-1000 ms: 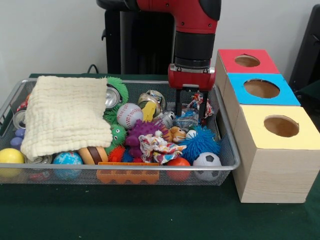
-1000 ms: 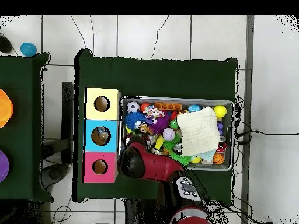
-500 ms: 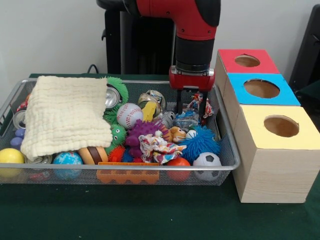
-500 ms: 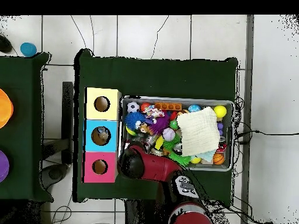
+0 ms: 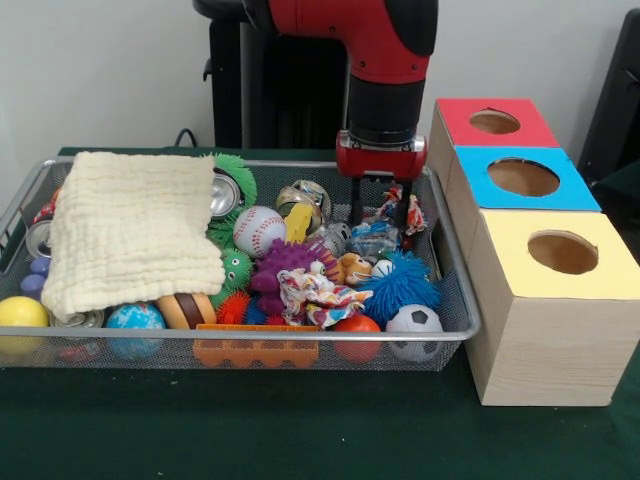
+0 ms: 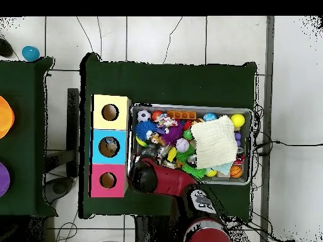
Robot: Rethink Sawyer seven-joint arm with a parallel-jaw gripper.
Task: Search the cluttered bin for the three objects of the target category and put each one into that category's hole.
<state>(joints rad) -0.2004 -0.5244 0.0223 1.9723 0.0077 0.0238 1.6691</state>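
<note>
One red and black arm is coming down into the front view, its gripper (image 5: 380,212) hanging over the right end of the wire bin (image 5: 455,290). Both black fingers (image 5: 357,203) are standing apart, parted fairly wide, with nothing clamped between them. A red, white and blue knotted rope toy (image 5: 402,208) is lying just beside the finger on the right of the view; whether it is touching cannot be told. Directly below the gripper a crinkled blue wrapper (image 5: 373,240) is sitting among the clutter, and lower still a spiky blue ball (image 5: 400,283) and a small soccer ball (image 5: 414,326). Off to the left in the front view a baseball (image 5: 259,230), a purple spiky toy (image 5: 285,264) and a cream cloth (image 5: 130,231) are covering much of the bin. To the right in that view three boxes are standing in a row on the green counter (image 5: 300,425): red box (image 5: 495,122), blue box (image 5: 522,177), yellow box (image 5: 560,252), each with a round hole on top.

Looking straight down in the overhead view, the arm's red body (image 6: 167,179) is hiding the gripper entirely. The bin (image 6: 247,112) is lying just beside the box row (image 6: 110,145), and the cloth (image 6: 213,142) is spreading over the side of the bin away from the boxes.
</note>
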